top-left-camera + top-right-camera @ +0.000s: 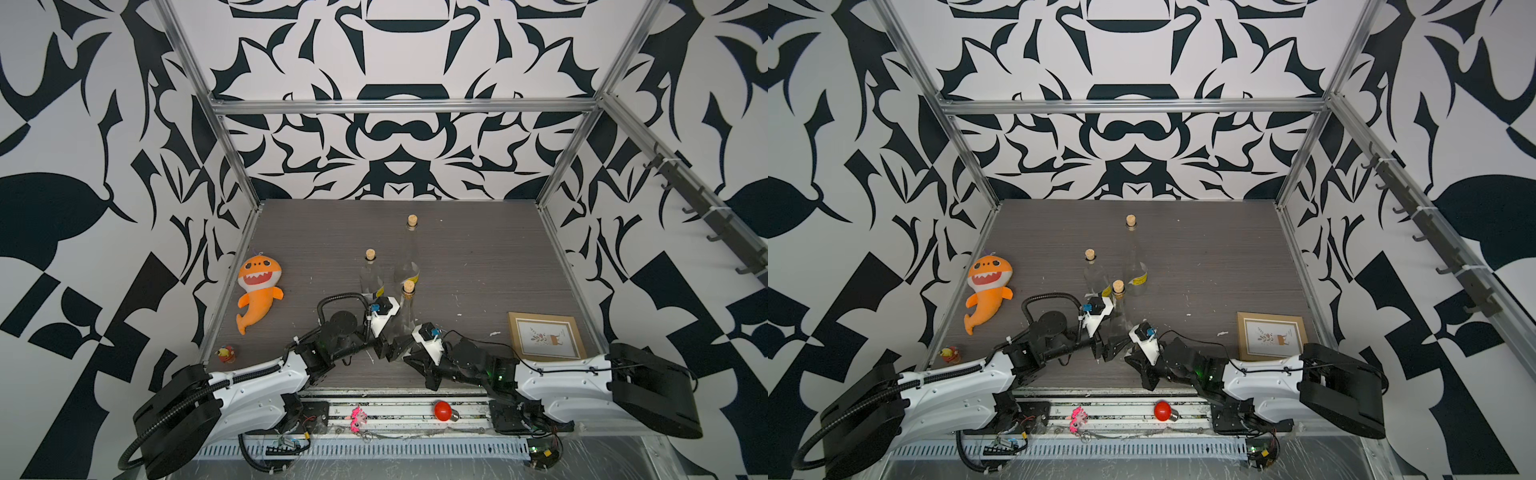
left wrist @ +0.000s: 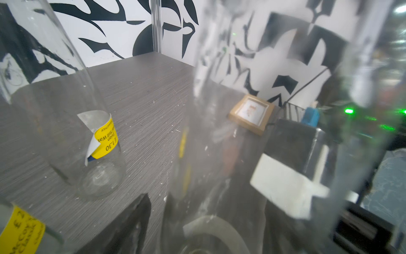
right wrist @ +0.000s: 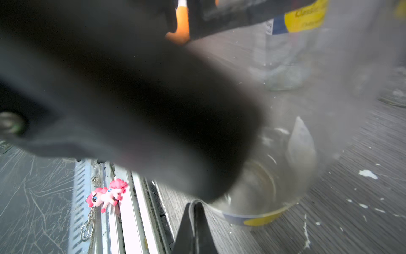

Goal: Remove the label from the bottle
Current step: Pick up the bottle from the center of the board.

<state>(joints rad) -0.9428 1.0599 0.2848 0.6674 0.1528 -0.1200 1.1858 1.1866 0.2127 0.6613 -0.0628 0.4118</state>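
The bottle [image 1: 406, 316] is clear glass with a cork and stands upright at the front middle of the table, in both top views [image 1: 1119, 309]. My left gripper [image 1: 386, 349] has its jaws open, one on each side of the bottle's middle. In the left wrist view a thin strip of table shows between one finger [image 2: 134, 222] and the glass. The label [image 3: 259, 220] is a blue and yellow band low on the bottle. My right gripper [image 3: 194, 204] is shut on its peeled white edge. A dark blurred part of the left arm [image 3: 131, 99] hides much of the right wrist view.
Two more corked bottles [image 1: 371, 278] [image 1: 409, 257] with yellow labels stand just behind. An orange shark plush [image 1: 258, 286] lies at the left and a framed picture [image 1: 545, 336] at the right. A red bulb [image 1: 444, 410] and a pink pony [image 1: 358, 417] lie on the front rail.
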